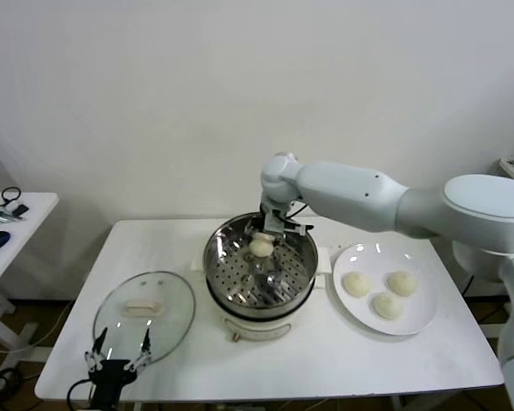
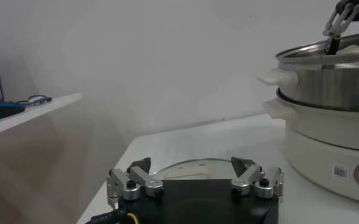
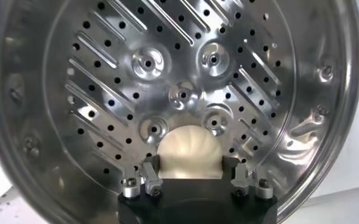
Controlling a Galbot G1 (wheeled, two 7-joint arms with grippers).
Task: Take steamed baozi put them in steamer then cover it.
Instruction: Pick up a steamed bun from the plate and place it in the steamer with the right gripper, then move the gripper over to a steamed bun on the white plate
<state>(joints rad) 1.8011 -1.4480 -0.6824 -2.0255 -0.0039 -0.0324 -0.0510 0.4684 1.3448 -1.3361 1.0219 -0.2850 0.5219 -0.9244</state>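
The right gripper point(image 1: 264, 241) hangs over the round shiny steel steamer point(image 1: 301, 276) at the counter's point(image 1: 265, 360) middle, releasing one cream-white dough baozi point(image 3: 189, 153) onto the perforated tray: the first loading step. Next, the gripper likely needs to pull away. Three baozi point(image 1: 356, 284) wait on the white plate point(image 1: 418, 320) toward the right edge. The one clear glass cover point(image 1: 176, 295) lies near the front-left corner, the left gripper point(image 2: 195, 181) spread beside it.

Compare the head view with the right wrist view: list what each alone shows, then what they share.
Head view only: the plate with three baozi, the cover lying on the table, and the left gripper open beside it. Right wrist view only: the tray's holes and ridges close up. Both: the right gripper releasing one baozi inside the steamer.
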